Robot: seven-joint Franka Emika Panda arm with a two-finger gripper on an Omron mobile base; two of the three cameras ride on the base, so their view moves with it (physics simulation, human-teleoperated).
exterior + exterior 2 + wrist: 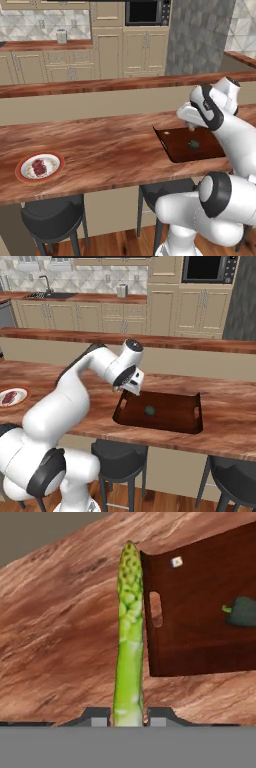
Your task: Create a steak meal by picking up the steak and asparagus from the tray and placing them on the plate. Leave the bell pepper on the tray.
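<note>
Wooden counter point(100, 145), cream kitchen cabinets point(135, 52) behind, tray point(175, 416), plate point(22, 172)

Bell pepper point(193, 145) in tray point(175, 147); steak point(39, 166) on plate point(25, 175).

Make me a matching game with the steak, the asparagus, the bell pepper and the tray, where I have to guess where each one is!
Things:
1. steak
2. asparagus
3. bell pepper
4. tray

Places:
A. lying on the tray
B. held between the robot's fingers
C. on the orange-rimmed plate
D. resting on the wooden counter

Pairs: 1-C, 2-B, 3-A, 4-D
</note>
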